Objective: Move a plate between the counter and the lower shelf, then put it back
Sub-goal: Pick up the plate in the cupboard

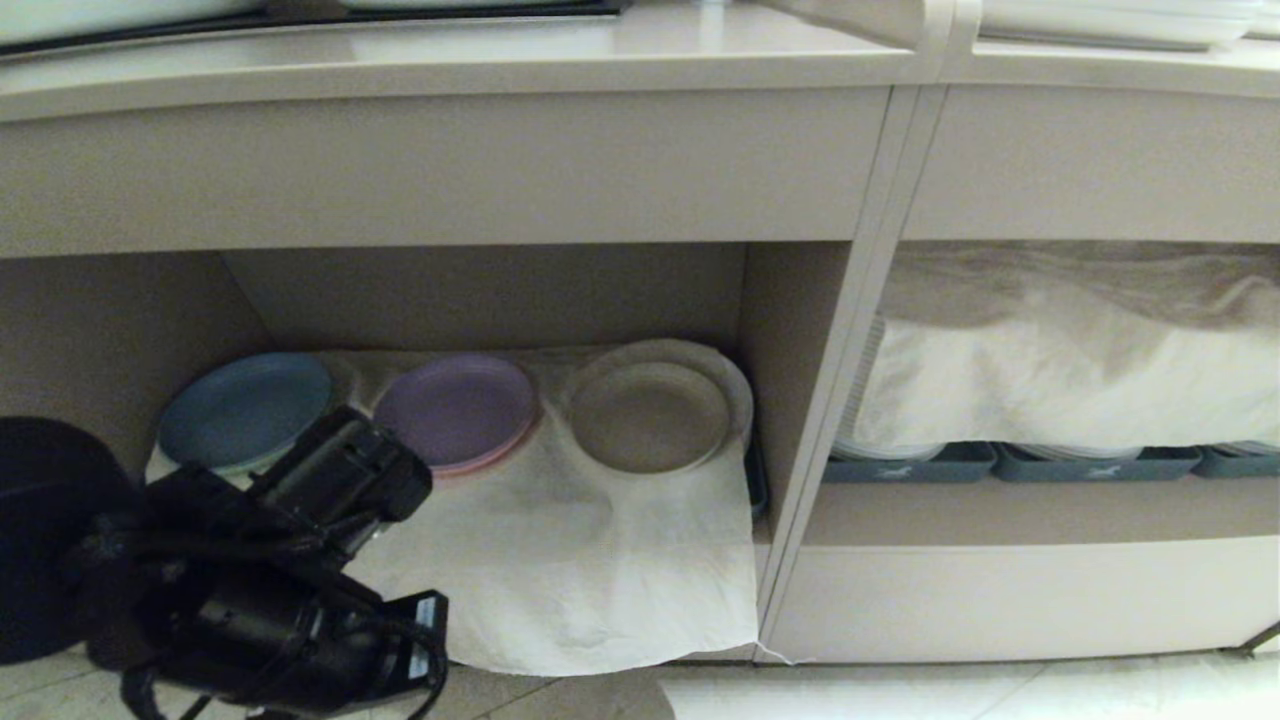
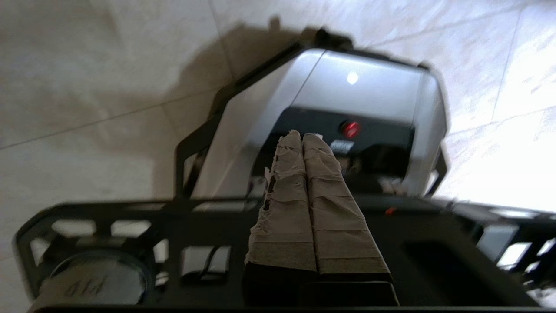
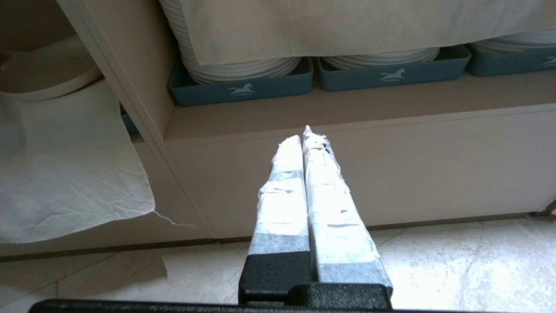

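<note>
While the cream-beige plate (image 1: 650,415) sits on the crinkled white cloth (image 1: 560,560) toward the right rear corner of the lower shelf (image 1: 480,300), nothing grips it. It rests on a slightly larger pale plate beneath it, just beside the bay's right wall. A purple plate (image 1: 458,410) lies to its left near the middle of the back edge, and a blue plate (image 1: 245,410) lies toward the left rear corner. The cloth hangs over the shelf's front edge. The left gripper (image 2: 302,137) is pressed fully together with nothing between its taped fingers (image 2: 323,174), pointing down at the robot's own base (image 2: 360,95) and the tiled floor (image 2: 87,87), low at the front left of the bay. The right gripper (image 3: 304,134) is likewise pinched together and empty, aimed at the panel below the neighbouring bay, where white plates (image 3: 243,69) stand in blue-grey trays (image 3: 269,84). Above runs the counter (image 1: 500,60).
</note>
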Tool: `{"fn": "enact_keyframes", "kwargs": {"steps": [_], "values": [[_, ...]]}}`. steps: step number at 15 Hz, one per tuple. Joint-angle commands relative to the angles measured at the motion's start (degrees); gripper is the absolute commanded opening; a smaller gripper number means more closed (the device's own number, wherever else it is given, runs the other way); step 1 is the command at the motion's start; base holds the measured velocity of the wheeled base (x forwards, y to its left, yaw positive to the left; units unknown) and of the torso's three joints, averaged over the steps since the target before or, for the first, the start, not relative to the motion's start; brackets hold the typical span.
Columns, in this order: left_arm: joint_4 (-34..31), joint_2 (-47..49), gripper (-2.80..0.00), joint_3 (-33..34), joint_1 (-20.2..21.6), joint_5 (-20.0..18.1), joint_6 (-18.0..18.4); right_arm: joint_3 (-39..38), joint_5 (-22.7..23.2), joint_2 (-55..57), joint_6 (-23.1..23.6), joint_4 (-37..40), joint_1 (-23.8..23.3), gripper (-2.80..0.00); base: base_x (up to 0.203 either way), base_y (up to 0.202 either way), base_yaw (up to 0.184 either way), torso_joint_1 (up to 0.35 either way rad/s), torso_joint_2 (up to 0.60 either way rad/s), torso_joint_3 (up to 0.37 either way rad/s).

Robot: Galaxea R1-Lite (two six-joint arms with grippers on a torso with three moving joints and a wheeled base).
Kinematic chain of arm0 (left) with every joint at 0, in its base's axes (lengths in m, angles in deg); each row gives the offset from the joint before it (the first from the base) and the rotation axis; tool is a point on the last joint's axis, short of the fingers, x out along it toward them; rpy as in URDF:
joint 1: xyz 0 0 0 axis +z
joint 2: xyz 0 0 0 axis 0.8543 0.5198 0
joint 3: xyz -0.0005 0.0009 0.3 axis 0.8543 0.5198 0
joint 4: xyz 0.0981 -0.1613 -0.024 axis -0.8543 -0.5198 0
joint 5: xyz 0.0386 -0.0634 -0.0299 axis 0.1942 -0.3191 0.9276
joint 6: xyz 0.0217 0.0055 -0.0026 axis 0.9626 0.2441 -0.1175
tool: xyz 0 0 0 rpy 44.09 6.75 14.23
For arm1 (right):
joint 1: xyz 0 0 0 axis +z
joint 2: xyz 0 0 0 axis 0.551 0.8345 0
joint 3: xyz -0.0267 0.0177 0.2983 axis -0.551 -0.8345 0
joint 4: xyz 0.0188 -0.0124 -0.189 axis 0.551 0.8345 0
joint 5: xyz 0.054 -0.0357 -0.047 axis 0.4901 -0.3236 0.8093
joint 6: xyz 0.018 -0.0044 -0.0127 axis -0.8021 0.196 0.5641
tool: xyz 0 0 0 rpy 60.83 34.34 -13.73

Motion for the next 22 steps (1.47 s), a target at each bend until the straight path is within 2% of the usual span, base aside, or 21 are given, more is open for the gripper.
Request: {"fn": "enact_keyframes", "kwargs": {"steps": [1,2,3,5,7,8,10,12,13,17,18,22], "values": [[-1.72,-4.63,-2.8,3.13,-1.54,0.16,-0.05,0.0,-0.01,0.0,-0.02,-0.02,0.01,-2.8,0.0,0.0,0.0,0.0,0.0,0.0],[-2.81,-6.07,-2.8,4.21,-2.23,0.31,0.53,0.0,-0.01,0.0,-0.02,-0.02,0.01,-2.8,0.0,0.0,0.0,0.0,0.0,0.0],[-3.85,-7.88,-2.8,5.78,-2.52,0.7,2.78,0.0,-0.01,0.0,-0.02,-0.02,0.01,-2.8,0.0,0.0,0.0,0.0,0.0,0.0],[-3.81,-13.53,-2.8,9.6,-2.63,3.07,9.55,0.0,-0.01,0.0,-0.02,-0.02,0.01,-2.8,0.0,0.0,0.0,0.0,0.0,0.0],[1.43,-20.88,-2.8,15.49,-2.66,4.91,17.5,0.0,-0.01,0.0,-0.02,-0.02,0.01,-2.8,0.0,0.0,0.0,0.0,0.0,0.0],[7.93,-23.61,-2.8,18.86,-2.66,5.36,21.01,0.0,-0.01,0.0,-0.02,-0.02,0.01,-2.8,0.0,0.0,0.0,0.0,0.0,0.0],[27.79,-26.9,-2.8,26.41,-2.55,5.65,24.77,0.0,-0.01,0.0,-0.02,-0.02,0.01,-2.8,0.0,0.0,0.0,0.0,0.0,0.0],[46.25,-28.14,-2.8,34.35,-1.53,5.71,26.15,0.0,-0.01,0.0,-0.02,-0.02,0.01,-2.8,0.0,0.0,0.0,0.0,0.0,0.0],[51.38,-28.56,-2.8,37.83,0.24,5.73,26.65,0.0,-0.01,0.0,-0.02,-0.02,0.01,-2.8,0.0,0.0,0.0,0.0,0.0,0.0],[53.5,-30.98,-2.8,41.97,14.2,5.79,27.73,0.0,-0.01,0.0,-0.02,-0.02,0.01,-2.8,0.0,0.0,0.0,0.0,0.0,0.0],[53.55,-33.17,-2.8,43.1,16.51,5.89,28.88,0.0,-0.01,0.0,-0.02,-0.02,0.01,-2.8,0.0,0.0,0.0,0.0,0.0,0.0],[52.39,-43.83,-2.8,47.86,19.28,5.76,36.64,0.0,-0.01,0.0,-0.02,-0.02,0.01,-2.8,0.0,0.0,0.0,0.0,0.0,0.0]]}}
